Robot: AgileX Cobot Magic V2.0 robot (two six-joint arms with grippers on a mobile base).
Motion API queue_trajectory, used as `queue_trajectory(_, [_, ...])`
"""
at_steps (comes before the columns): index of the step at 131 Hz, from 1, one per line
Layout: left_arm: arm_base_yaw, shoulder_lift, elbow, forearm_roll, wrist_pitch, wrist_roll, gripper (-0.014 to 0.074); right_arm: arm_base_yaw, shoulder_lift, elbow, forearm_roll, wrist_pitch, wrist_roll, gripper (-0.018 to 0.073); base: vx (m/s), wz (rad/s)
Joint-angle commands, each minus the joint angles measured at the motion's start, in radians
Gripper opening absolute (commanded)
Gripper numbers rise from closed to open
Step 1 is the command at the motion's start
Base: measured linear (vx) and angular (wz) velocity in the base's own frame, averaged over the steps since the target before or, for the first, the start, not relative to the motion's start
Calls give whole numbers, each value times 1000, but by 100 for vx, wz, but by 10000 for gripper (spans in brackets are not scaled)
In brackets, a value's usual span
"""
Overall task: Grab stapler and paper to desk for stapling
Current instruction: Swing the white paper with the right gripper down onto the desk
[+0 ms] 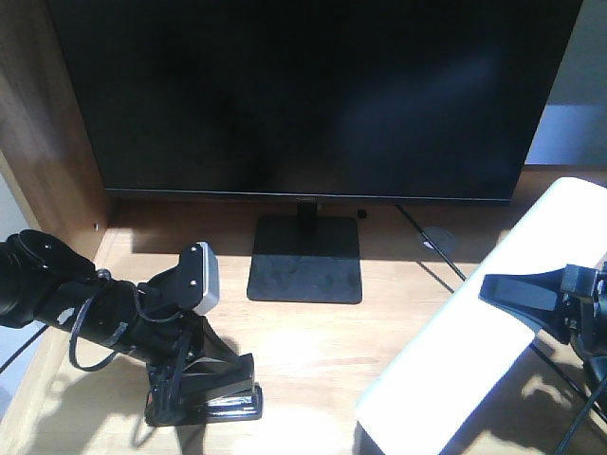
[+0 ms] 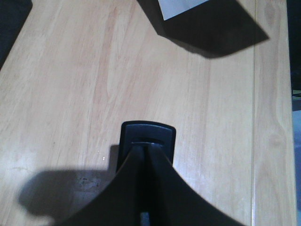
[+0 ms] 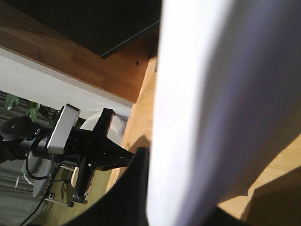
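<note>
the stapler (image 1: 228,406) is seen low at the front left of the desk (image 1: 313,351), clamped between the closed fingers of the left gripper (image 2: 146,153); whether it touches the wood cannot be told. the paper (image 1: 474,332) is held tilted above the desk's right side, well apart from the stapler, pinched at its right edge by the right gripper (image 1: 503,289). behind both, a black monitor (image 1: 313,95) is stood on its flat base (image 1: 305,261), and a cable (image 1: 432,246) is laid beside it
</note>
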Motion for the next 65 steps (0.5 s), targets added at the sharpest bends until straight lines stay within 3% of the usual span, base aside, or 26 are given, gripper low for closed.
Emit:
queue_trajectory(1, [-4, -37, -24, -42, 34, -2, -6, 10, -11, -30, 47, -165, 1, -3, 0, 0])
queue_trajectory(31, [-4, -37, -24, -42, 34, -2, -6, 204, -11, -30, 81, -165, 1, -3, 0, 0])
queue_trajectory(65, [-4, -37, -24, -42, 34, -2, -6, 346, -11, -30, 110, -165, 13, -3, 0, 0])
